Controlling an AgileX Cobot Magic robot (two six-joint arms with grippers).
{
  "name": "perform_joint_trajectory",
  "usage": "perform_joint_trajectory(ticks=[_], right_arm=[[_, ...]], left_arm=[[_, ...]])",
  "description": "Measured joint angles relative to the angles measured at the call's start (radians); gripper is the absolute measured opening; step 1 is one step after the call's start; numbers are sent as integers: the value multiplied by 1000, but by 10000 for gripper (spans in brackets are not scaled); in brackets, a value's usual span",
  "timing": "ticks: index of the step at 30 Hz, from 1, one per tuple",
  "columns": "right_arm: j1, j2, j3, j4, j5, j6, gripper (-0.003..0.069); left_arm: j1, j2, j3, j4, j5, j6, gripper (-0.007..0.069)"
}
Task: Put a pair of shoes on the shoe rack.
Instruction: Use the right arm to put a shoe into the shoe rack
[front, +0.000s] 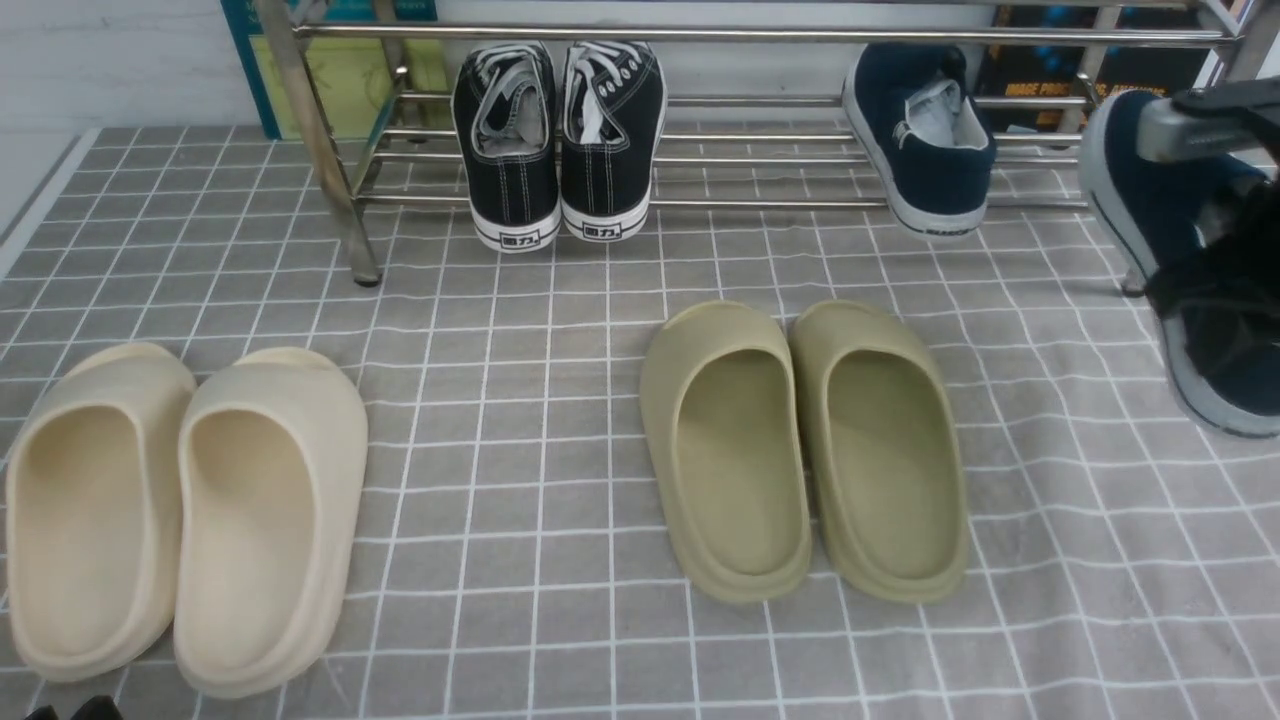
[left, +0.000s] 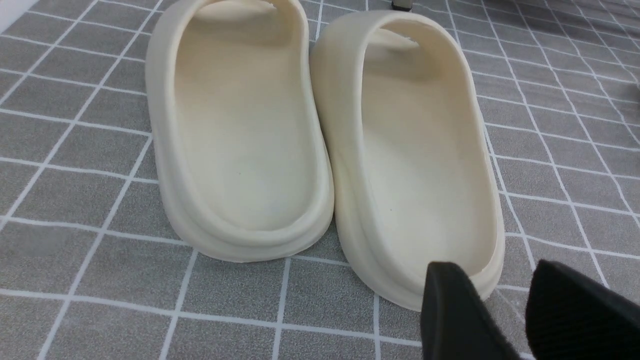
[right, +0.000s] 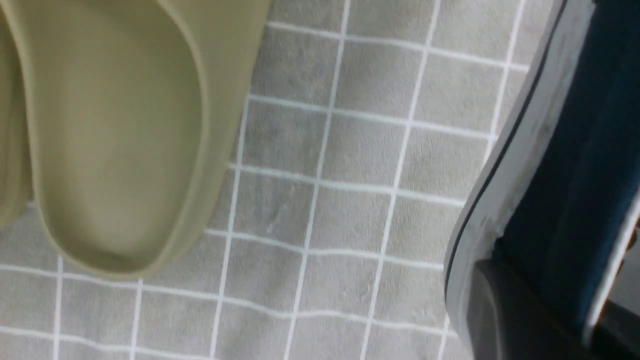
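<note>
On the lower bars of the silver shoe rack (front: 760, 203): a pair of black lace-up sneakers (front: 560, 150), heels outward, and well to their right one navy slip-on shoe (front: 925, 140), heel outward too, grey lining showing. Nothing visible on the top bar.

Second navy slip-on shoe (front: 1140, 210) not on the rack: at the far right, just before the rack's right leg, tipped on its side with the white sole turned toward the olive foam slides (front: 800, 450). Pinched by the right arm's fingers (right: 500, 315), one dark pad pressed against the sole's edge, the other hidden behind the upper. Cannot tell whether it touches the grey checked surface (front: 560, 330).

Left arm's fingers (left: 475, 325) spread with a clear gap, holding nothing, just beside the heel of the nearer of the cream foam slides (left: 320, 140), not touching it.
</note>
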Motion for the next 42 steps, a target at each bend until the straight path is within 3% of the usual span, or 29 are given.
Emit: perform_joint_trajectory(ticks=[27, 34, 42], right_arm=[[0, 605, -724, -86, -3, -8, 36], [0, 637, -770, -62, -9, -13, 36], [0, 638, -774, 8, -16, -118, 36]], left_arm=[[0, 0, 0, 0, 0, 0, 239], [0, 0, 0, 0, 0, 0, 239], [0, 0, 0, 0, 0, 0, 239]])
